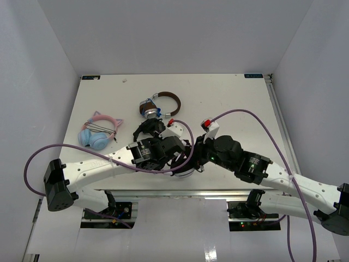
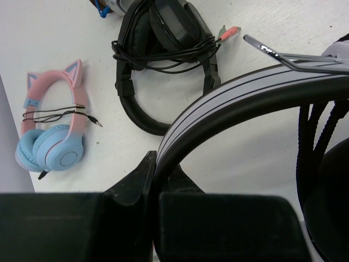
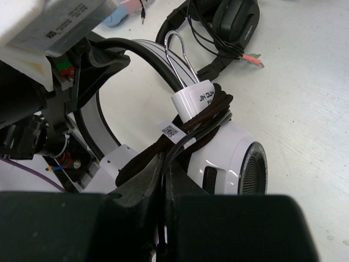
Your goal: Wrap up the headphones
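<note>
Gripping the headphones [image 1: 185, 172] from both sides, the two arms meet over the near middle of the table [image 1: 240, 93]. The left gripper [image 2: 158, 170] is clamped on the headband [image 2: 240, 95], which runs up and to the right out of its narrow jaws in the left wrist view. The right gripper [image 3: 164, 170] has its fingers drawn almost together, with a thin strand of the cable [image 3: 210, 109] pinched between them just below the white ear cup [image 3: 234, 155]. The rest of the cable sits in a dark bundle wound where the band joins that cup. A white binder clip [image 3: 192, 101] bites on the bundle, its wire handle standing upright. The headphones are thus held between the two grippers, the band toward the left one and the cup right beside the right one; whether the cup touches the table cannot be told.

Farther back lie three other sets. The black headphones [image 2: 174, 24], cord looped around them, rest just beyond the left gripper. The pink-and-blue headphones [image 2: 54, 147] with cat ears lie to the left. The brown-banded headphones [image 1: 163, 98] sit behind the black pair.
</note>
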`<state>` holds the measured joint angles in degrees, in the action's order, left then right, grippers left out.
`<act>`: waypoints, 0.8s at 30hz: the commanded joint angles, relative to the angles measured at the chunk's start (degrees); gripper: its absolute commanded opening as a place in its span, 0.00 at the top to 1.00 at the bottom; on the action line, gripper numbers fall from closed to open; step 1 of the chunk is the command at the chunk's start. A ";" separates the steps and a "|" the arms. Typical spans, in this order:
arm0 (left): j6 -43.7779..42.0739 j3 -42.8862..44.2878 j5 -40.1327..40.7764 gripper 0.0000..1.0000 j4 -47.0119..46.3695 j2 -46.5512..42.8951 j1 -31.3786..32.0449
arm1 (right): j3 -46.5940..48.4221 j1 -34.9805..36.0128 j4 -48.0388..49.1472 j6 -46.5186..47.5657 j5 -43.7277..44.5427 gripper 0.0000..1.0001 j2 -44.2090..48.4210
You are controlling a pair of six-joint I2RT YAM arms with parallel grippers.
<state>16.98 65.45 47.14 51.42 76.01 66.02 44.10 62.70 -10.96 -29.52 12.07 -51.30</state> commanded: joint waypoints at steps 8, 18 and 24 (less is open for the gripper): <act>13.69 6.99 5.56 1.00 7.34 -0.30 -1.59 | -1.96 1.18 4.69 -5.67 6.50 0.84 2.98; 15.01 7.43 6.47 1.00 5.83 -1.02 -1.60 | 1.24 2.76 0.68 -4.77 9.98 0.92 1.57; 15.55 7.58 8.16 1.00 4.99 -2.31 -1.60 | 1.35 4.37 1.47 -4.13 10.42 0.91 1.01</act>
<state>29.29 70.46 50.54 60.38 77.42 64.82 42.98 65.52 -10.44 -34.23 21.03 -50.05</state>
